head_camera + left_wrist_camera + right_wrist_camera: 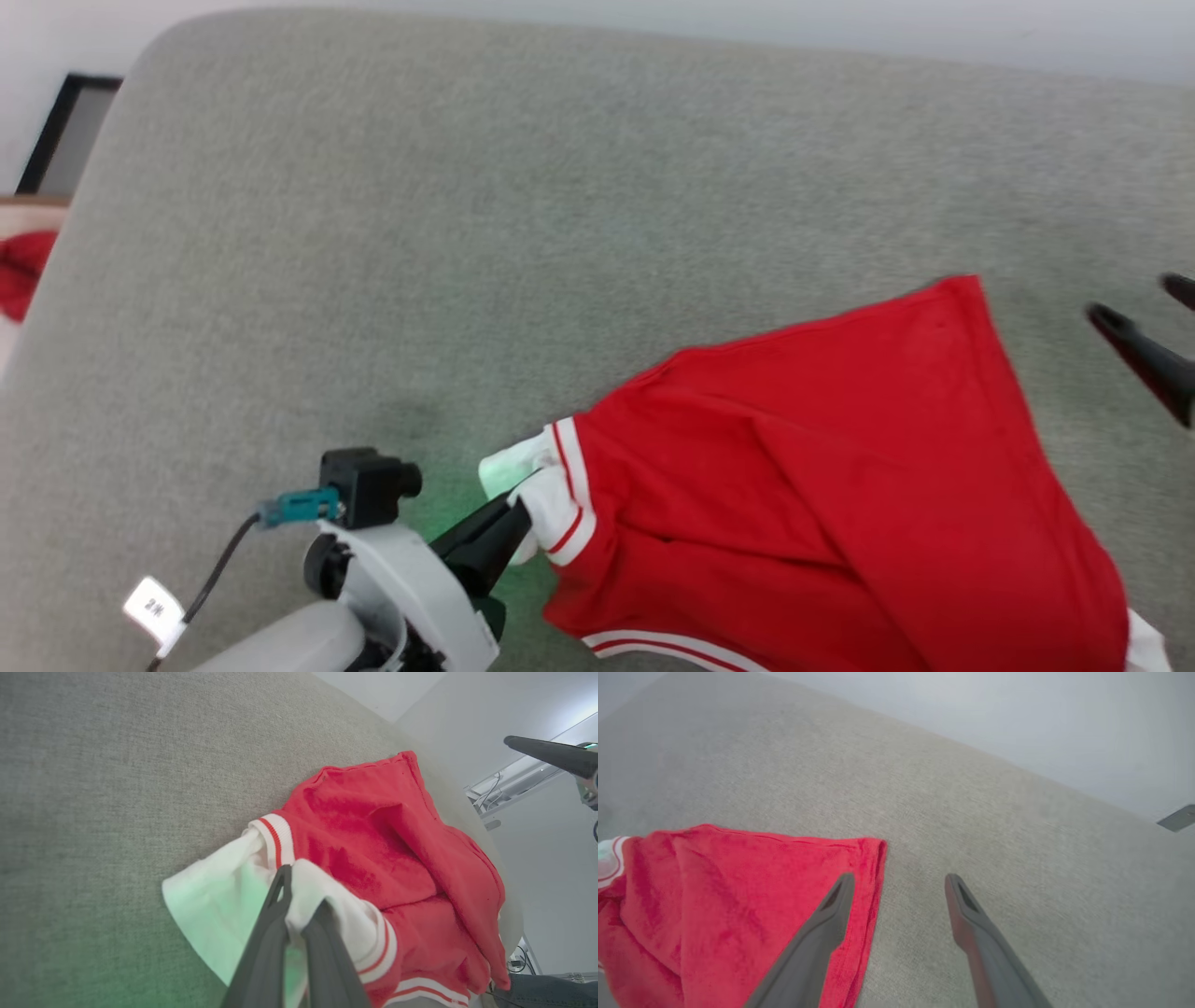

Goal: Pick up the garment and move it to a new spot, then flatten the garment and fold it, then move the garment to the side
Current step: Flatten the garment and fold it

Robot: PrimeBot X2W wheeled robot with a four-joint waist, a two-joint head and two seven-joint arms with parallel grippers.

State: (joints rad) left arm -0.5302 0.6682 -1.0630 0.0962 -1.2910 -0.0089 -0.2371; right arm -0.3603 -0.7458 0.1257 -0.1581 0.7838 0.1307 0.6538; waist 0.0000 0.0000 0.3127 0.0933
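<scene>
The garment (840, 467), a bright red shirt with white striped sleeve ends, lies crumpled on the grey cushioned surface (467, 233) at the lower right of the head view. My left gripper (518, 523) is shut on its white sleeve end (322, 891), the two dark fingers pinching the fabric. My right gripper (1144, 299) hangs open at the right edge, clear of the shirt's far corner. In the right wrist view its spread fingers (899, 882) hover just beyond the red hem (873, 868), with nothing between them.
The grey surface stretches wide above and left of the shirt. A small red cloth (23, 271) lies off its left edge, beside a dark frame (56, 131). A pale wall and some fittings (504, 784) stand beyond the far edge.
</scene>
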